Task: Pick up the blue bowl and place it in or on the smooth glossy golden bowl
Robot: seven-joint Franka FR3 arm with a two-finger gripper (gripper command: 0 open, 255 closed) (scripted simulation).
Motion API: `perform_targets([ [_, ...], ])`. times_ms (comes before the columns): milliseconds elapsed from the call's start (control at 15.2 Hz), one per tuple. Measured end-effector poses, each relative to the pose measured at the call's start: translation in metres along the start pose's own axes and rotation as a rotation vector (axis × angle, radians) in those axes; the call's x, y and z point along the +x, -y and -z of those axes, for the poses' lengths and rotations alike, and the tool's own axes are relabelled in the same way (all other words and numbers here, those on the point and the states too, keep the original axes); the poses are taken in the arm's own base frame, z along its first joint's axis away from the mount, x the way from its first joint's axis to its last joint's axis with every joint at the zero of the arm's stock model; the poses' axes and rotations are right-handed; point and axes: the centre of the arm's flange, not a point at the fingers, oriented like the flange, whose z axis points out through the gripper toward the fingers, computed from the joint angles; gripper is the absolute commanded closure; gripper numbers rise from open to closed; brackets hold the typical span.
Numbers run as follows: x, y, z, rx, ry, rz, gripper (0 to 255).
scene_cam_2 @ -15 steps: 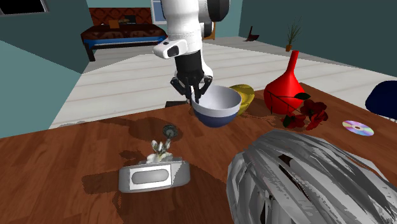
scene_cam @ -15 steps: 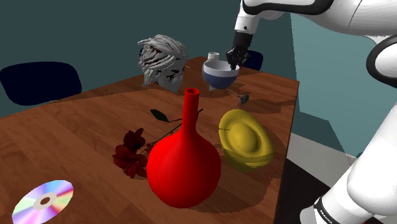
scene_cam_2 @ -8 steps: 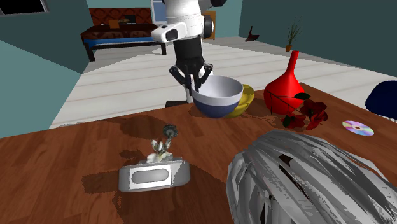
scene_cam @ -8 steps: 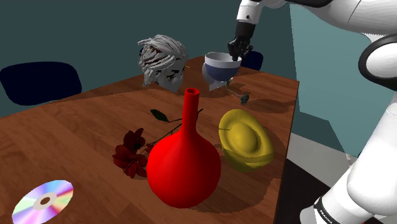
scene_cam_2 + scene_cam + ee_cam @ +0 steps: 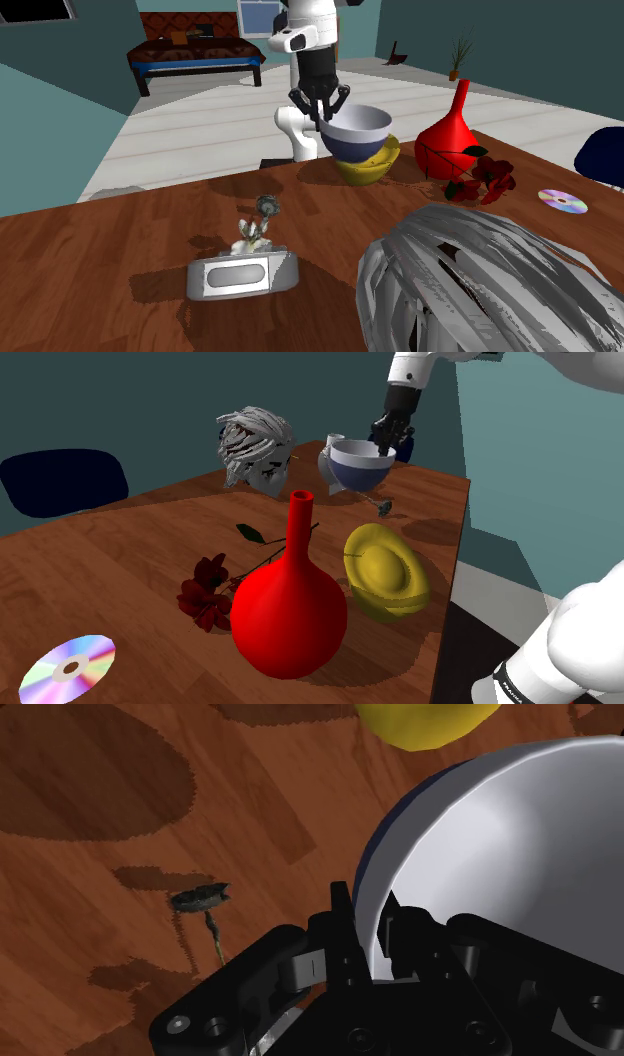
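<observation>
**Blue bowl gripped by its rim above the table's far end**

Going by the shoulder view, a CD (image 5: 67, 667) lies nearest, by the table's (image 5: 120, 547) near corner on that view's left. Next stands a red vase (image 5: 290, 607), upright, with a narrow neck open at the top. A dark red flower (image 5: 207, 594) lies flat on the wood just beside the vase, not in it, and its stem runs behind the vase. On the vase's other side, close to the table's edge by the stand, sits the golden bowl (image 5: 385, 572), its hollow showing plain yellow.

Farther along that edge, towards the far corner, the blue bowl (image 5: 358, 464) hangs clear of the table, mouth up, white inside and blue outside. The gripper (image 5: 383, 444) comes down on its rim from above, on the shoulder view's right side of the bowl. In the wrist view the fingers (image 5: 341, 934) are clamped on the bowl's wall, one against the blue outside and the other against the white inside. There the golden bowl (image 5: 425, 719) lies beyond the blue bowl's rim, apart from it. In the second exterior view the blue bowl (image 5: 357, 135) shows just above the golden bowl (image 5: 372, 168), overlapping it.

Beyond, a grey sculpted head rests near the table's far edge, and a dark blue chair (image 5: 62, 479) stands behind the table.
</observation>
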Motion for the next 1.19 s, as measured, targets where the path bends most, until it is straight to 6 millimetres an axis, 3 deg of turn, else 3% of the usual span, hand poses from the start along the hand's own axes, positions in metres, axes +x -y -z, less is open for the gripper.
perform_targets([
  [990,-0.195,0.05,0.002,0.0,-0.001,0.0,255],
  [1188,-0.206,0.053,-0.012,-0.001,-0.001,0.0,255],
])
